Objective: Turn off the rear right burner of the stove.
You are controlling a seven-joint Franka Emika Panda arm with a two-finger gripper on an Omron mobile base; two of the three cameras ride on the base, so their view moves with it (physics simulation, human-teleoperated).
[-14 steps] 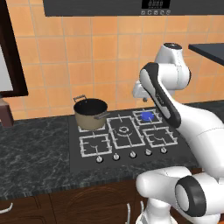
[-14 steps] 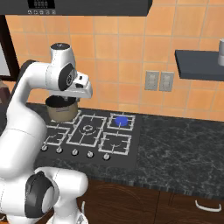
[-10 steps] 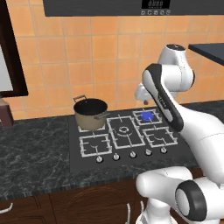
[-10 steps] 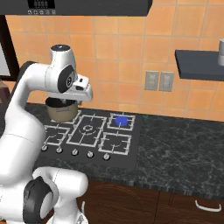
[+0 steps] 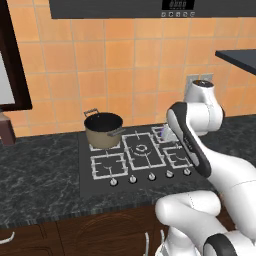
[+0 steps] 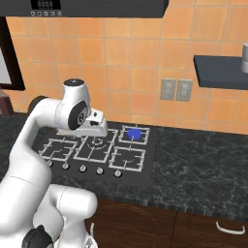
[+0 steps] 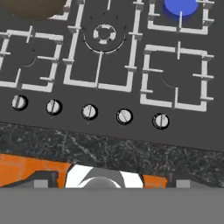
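The stove (image 5: 86,176) (image 6: 147,166) (image 7: 109,133) is a black glass cooktop with pale wire grates. Its rear right burner (image 6: 134,133) (image 7: 181,6) glows blue. A row of silver knobs (image 7: 89,111) (image 6: 82,168) (image 5: 151,176) runs along the front edge, and the rightmost knob (image 7: 161,120) sits below the front right grate. My gripper (image 6: 98,130) (image 5: 165,133) (image 7: 111,178) hangs above the middle of the cooktop, left of the blue burner in the right base view. It is open and holds nothing. The hand view looks down on the knobs.
A dark pot with handles (image 5: 103,129) (image 7: 33,5) stands on the rear left burner. Dark stone counter (image 6: 203,164) surrounds the cooktop. On the tiled wall are outlets (image 6: 176,89) and a dark shelf (image 6: 220,71). A hood panel (image 5: 176,5) hangs overhead.
The hand has come down toward the cooktop, from above the rear burners to low over the middle grates. The base views have not shifted.
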